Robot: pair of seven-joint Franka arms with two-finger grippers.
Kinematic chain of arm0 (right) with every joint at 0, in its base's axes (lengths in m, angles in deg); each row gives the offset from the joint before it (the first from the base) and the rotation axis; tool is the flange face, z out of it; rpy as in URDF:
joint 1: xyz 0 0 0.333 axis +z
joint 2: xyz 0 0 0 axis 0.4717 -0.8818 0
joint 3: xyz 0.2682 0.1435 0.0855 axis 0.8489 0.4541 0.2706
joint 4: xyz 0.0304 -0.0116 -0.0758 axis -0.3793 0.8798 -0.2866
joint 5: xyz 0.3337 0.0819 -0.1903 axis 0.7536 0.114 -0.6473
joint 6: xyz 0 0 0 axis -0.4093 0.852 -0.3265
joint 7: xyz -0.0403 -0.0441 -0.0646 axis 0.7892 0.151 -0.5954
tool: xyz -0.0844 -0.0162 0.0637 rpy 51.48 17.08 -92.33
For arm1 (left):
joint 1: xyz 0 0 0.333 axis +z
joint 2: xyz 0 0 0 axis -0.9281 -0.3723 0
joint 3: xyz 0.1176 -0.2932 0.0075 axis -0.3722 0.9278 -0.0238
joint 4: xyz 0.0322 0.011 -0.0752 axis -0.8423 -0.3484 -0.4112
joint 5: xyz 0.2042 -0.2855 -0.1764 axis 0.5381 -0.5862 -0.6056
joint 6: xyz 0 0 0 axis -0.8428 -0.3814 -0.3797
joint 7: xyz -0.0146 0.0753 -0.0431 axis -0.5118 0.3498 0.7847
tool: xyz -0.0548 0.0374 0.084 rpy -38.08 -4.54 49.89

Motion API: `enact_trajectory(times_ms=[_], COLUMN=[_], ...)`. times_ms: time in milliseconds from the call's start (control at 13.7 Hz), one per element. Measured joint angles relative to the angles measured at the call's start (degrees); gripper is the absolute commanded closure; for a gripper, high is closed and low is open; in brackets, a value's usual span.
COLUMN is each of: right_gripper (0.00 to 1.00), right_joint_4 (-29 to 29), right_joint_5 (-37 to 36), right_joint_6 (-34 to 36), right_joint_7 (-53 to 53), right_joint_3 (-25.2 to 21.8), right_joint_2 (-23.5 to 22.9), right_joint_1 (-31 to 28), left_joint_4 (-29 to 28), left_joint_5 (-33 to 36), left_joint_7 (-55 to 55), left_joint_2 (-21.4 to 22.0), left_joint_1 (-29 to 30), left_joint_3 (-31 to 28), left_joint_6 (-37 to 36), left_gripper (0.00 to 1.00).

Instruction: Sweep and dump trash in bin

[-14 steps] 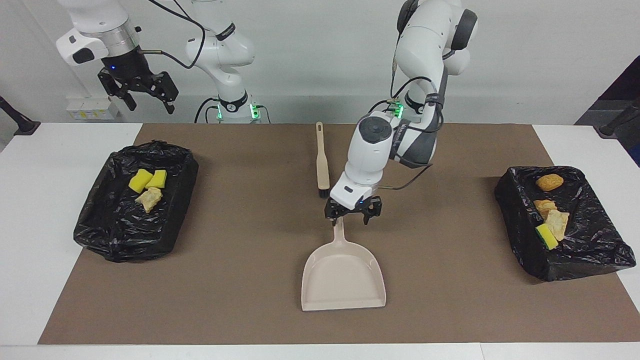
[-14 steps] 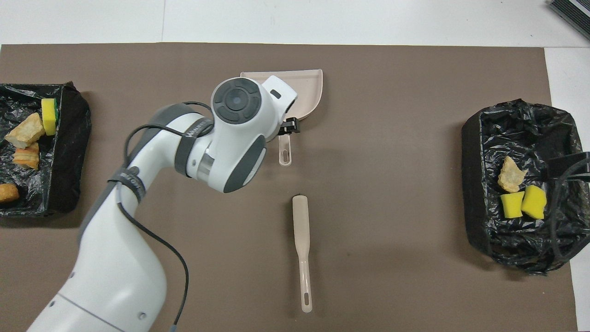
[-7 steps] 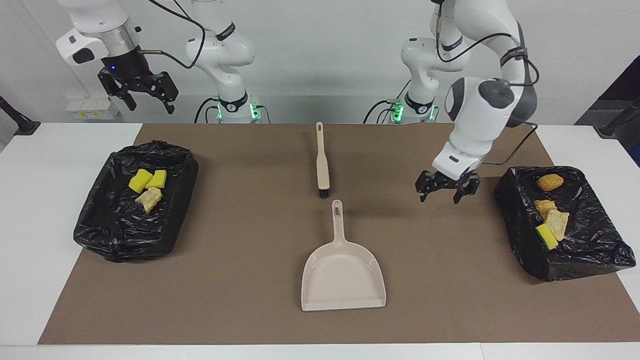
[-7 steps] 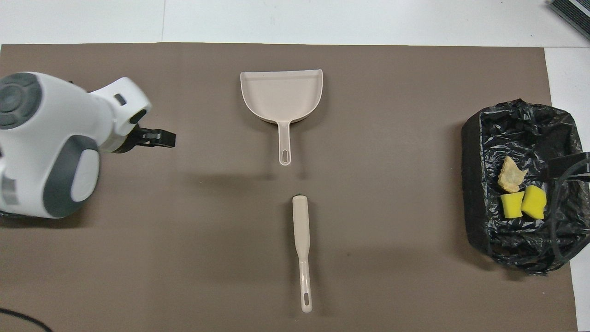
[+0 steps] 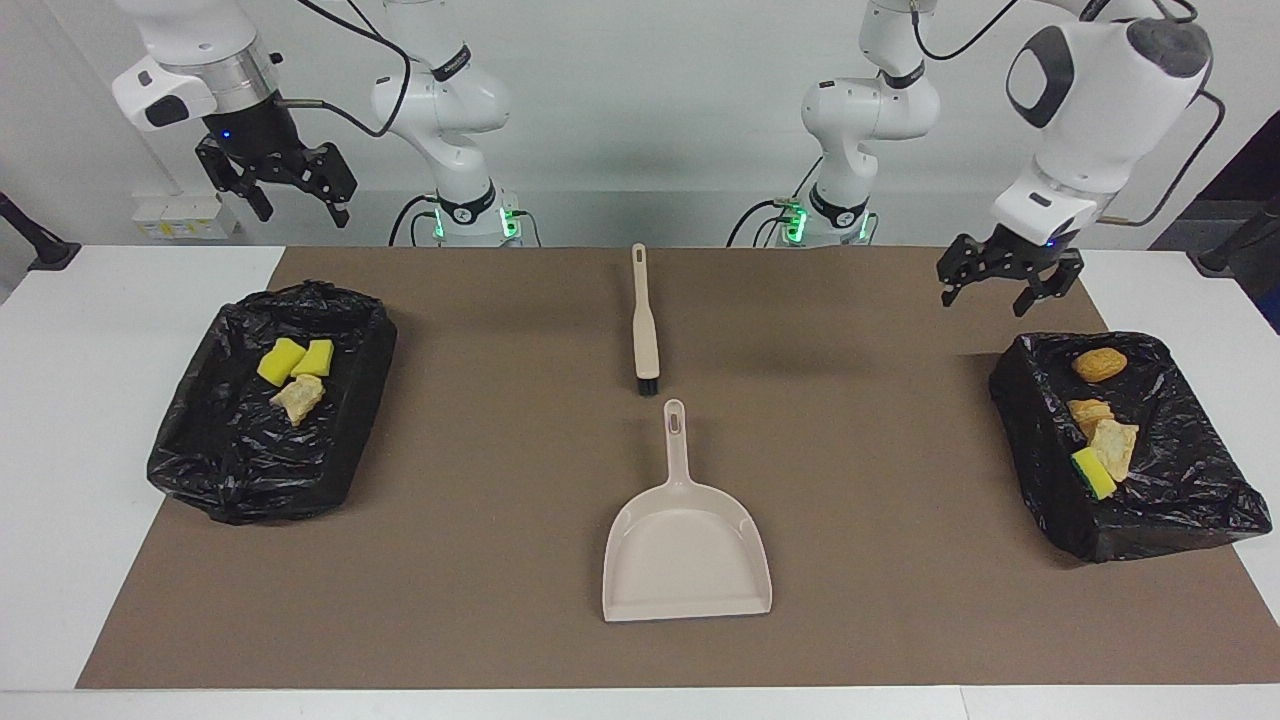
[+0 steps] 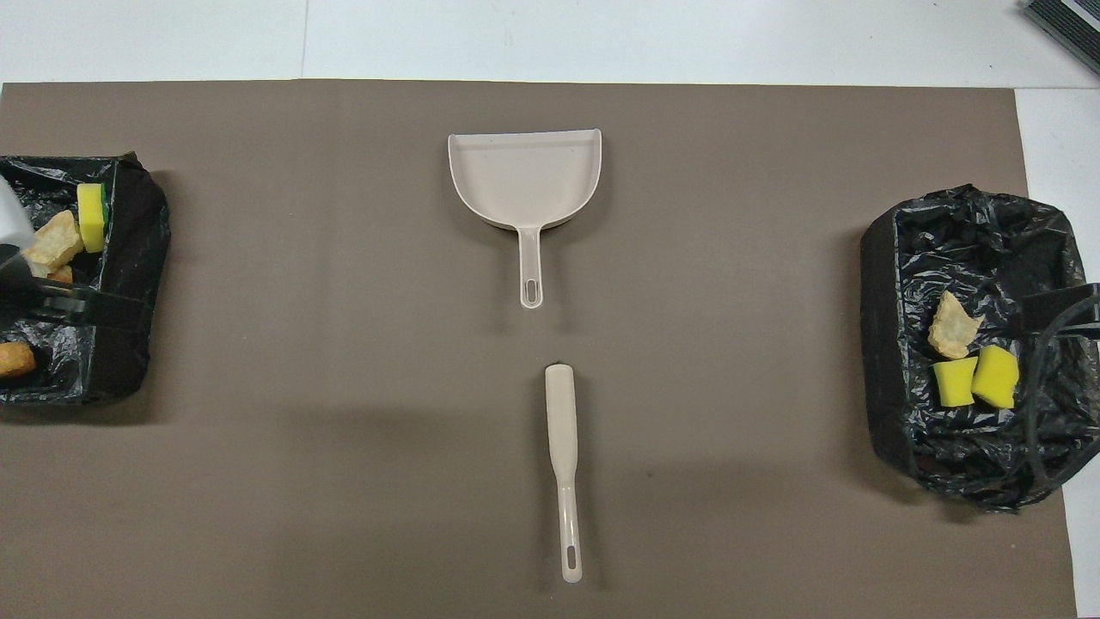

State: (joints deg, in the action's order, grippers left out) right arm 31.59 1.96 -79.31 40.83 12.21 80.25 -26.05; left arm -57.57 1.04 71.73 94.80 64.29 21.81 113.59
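The beige dustpan (image 5: 686, 545) (image 6: 524, 176) lies flat mid-mat with nothing in it, its handle toward the robots. The beige brush (image 5: 644, 320) (image 6: 561, 456) lies nearer the robots, in line with that handle. All visible trash sits in two black-lined bins. Two yellow sponge chunks (image 5: 282, 360) and a bread-like piece (image 5: 298, 398) are in the bin (image 5: 250, 480) at the right arm's end. Bread pieces (image 5: 1100, 364) and a green-and-yellow sponge (image 5: 1093, 473) are in the bin (image 5: 1180, 520) at the left arm's end. My left gripper (image 5: 1008, 280) hangs open and empty over the mat beside that bin. My right gripper (image 5: 290, 195) waits open, raised over its end of the table.
A brown mat (image 5: 480, 560) covers most of the white table (image 5: 60, 500). The two bins stand at opposite ends of the mat. A small white box (image 5: 185, 215) sits on the table near the right arm's base.
My left gripper rose off the dustpan handle, empty, and swung up toward its own end of the table. Dustpan, brush and right arm stayed put.
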Motion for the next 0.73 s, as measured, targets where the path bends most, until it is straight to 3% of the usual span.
enact_trajectory(times_ms=[219,439,731], right_gripper=[0.0,0.0,0.0], right_joint_4=[0.0,0.0,0.0], right_joint_5=[0.0,0.0,0.0], right_joint_6=[0.0,0.0,0.0], right_joint_7=[0.0,0.0,0.0], right_joint_3=[0.0,0.0,0.0], right_joint_2=[0.0,0.0,0.0], right_joint_1=[0.0,0.0,0.0], left_joint_4=[7.45,14.31,16.95], left_joint_5=[1.42,2.04,2.04], left_joint_7=[1.1,1.11,1.11], left_joint_2=[-0.48,-4.19,-6.76], left_joint_1=[0.94,0.93,0.93], left_joint_3=[-0.07,0.45,0.87], left_joint_6=[-6.49,-10.82,-11.2], left_gripper=[0.0,0.0,0.0])
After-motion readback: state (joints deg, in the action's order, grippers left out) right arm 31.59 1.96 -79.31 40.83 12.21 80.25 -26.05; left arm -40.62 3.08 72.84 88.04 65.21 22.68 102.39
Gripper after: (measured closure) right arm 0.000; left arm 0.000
